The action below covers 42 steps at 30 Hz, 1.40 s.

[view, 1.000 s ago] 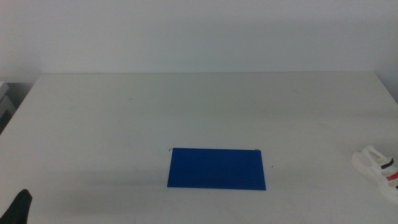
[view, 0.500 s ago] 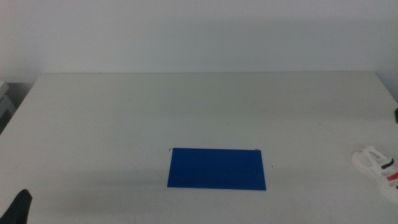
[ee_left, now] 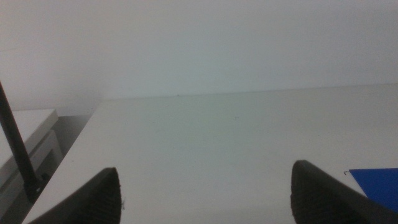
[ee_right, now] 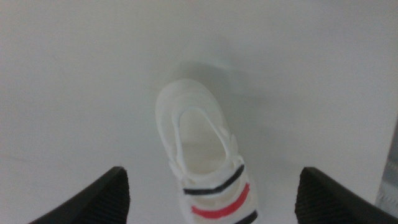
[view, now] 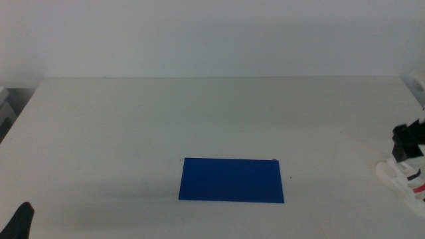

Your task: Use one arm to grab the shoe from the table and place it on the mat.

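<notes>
L gripper (view: 20,222) waits at the bottom-left corner of the middle view, only a dark tip showing above the table (view: 133,119) edge. In its wrist view (ee_left: 205,196) the two jaws stand wide apart w/ nothing between them, just bare white tabletop (ee_left: 217,143) ahead and a sliver of the blue mat (ee_left: 376,183) at the right edge.

Mat (view: 231,180) lies flat, center of the table toward the near edge, long side running across the view. Nothing on it.

Far right: shoe (view: 402,178) sits on the table by the right edge, well apart from the mat, partly cut off by the frame. R gripper (view: 406,141) comes in from the right and hangs just above/behind the shoe; from this angle can't be sure whether it touches, prob. not. R wrist view looks straight down: shoe (ee_right: 202,158) lies between the spread jaws of the gripper (ee_right: 211,199), white sole and heel strap toward the far end, black and red straps nearer the camera. Jaws wide open, both clear of the shoe's sides.
</notes>
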Motion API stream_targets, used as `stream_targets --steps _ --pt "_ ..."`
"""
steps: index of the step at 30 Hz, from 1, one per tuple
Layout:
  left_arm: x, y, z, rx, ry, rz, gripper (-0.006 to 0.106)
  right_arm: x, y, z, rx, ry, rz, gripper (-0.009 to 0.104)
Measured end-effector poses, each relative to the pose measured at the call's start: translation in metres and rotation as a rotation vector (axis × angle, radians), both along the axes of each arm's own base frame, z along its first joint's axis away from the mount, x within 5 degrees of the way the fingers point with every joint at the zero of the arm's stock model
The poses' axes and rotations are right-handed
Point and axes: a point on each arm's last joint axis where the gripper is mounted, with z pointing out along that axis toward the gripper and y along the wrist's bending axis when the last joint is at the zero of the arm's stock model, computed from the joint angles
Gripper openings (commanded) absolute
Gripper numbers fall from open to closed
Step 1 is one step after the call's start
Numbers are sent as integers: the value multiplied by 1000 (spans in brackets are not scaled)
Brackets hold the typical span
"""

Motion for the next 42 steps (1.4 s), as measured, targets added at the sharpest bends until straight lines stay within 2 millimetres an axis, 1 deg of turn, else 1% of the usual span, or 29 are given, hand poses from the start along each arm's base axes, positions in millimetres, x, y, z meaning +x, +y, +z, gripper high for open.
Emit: stream_targets --steps 4,7,12,17,20,21,23,26,28,31,35,38,42 --pt "0 0 0 0 0 0 94 10 -1 -22 -40 66 130 92" --pt "0 0 0 0 0 0 94 15 -1 -37 -52 104 191 92" --pt "0 0 0 0 0 0 94 21 -2 -56 -55 147 221 91" --pt "0 0 0 0 0 0 94 26 -2 -70 -54 171 227 83" --pt "0 0 0 0 0 0 94 28 -2 -78 -50 192 228 72" --pt "0 0 0 0 0 0 94 28 -2 -80 -49 198 228 66" --pt "0 0 0 0 0 0 94 28 -2 -83 -47 205 229 50" --pt "0 0 0 0 0 0 94 28 -3 -83 -47 213 230 21" --pt "0 0 0 0 0 0 94 27 -2 -80 -46 224 230 -3" --pt "0 0 0 0 0 0 94 28 2 -70 -51 218 233 -4" --pt "0 0 0 0 0 0 94 33 17 -40 -56 171 238 -4" --pt "0 0 0 0 0 0 94 40 38 -17 -59 150 261 -4" --pt "0 0 0 0 0 0 94 47 78 11 -63 96 326 -4"
